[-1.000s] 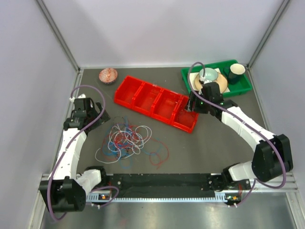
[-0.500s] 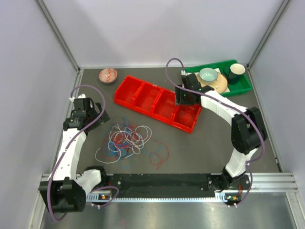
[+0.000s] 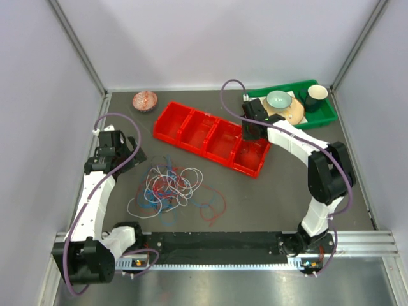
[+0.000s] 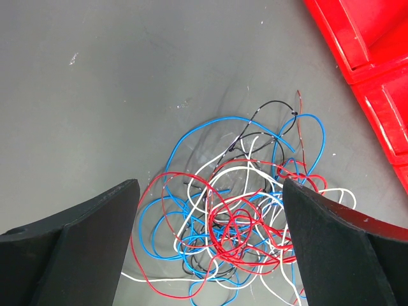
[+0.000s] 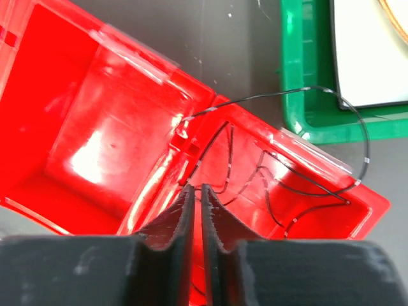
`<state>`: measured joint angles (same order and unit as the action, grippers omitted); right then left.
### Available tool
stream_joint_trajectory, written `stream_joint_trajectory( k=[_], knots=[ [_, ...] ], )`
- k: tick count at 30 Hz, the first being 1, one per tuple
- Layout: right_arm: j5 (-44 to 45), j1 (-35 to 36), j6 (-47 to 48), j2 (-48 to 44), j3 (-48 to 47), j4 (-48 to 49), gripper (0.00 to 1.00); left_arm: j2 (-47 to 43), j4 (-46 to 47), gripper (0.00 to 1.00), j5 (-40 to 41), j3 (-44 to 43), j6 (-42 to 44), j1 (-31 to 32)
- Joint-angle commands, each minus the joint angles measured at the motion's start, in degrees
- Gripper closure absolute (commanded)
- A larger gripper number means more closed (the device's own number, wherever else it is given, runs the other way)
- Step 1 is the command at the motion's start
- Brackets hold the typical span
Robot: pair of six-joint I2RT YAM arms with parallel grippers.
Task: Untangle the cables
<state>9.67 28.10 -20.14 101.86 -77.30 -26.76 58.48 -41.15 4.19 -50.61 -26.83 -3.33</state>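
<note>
Now, your right gripper point(image 5: 197, 191), jaws pressed together over the lower-right compartment of the red tray point(image 5: 83, 146), may snag the black cable point(image 5: 280, 94) whose loop overhangs the rim, while the tangled cables point(image 4: 236, 223) lie under your spread left gripper point(image 4: 209, 185).

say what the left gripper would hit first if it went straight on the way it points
Most likely the tangle of cables: it lies dead ahead of the left gripper, between its open jaws, with nothing in front. How far off is unclear.
</note>
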Motion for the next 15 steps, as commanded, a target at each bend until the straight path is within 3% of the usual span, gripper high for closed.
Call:
stream_joint_trajectory(
  k=[1,15],
  knots=[
    [1.84,0.29,-0.16,-1.32,0.22,0.04,1.00,-1.17,1.42,0.01,0.91,-1.69,0.90,0.08],
    [0.44,-0.41,-1.22,1.23,5.05,3.91,1.00,-2.05,0.98,0.01,1.18,-1.33,1.52,0.08]
  ],
)
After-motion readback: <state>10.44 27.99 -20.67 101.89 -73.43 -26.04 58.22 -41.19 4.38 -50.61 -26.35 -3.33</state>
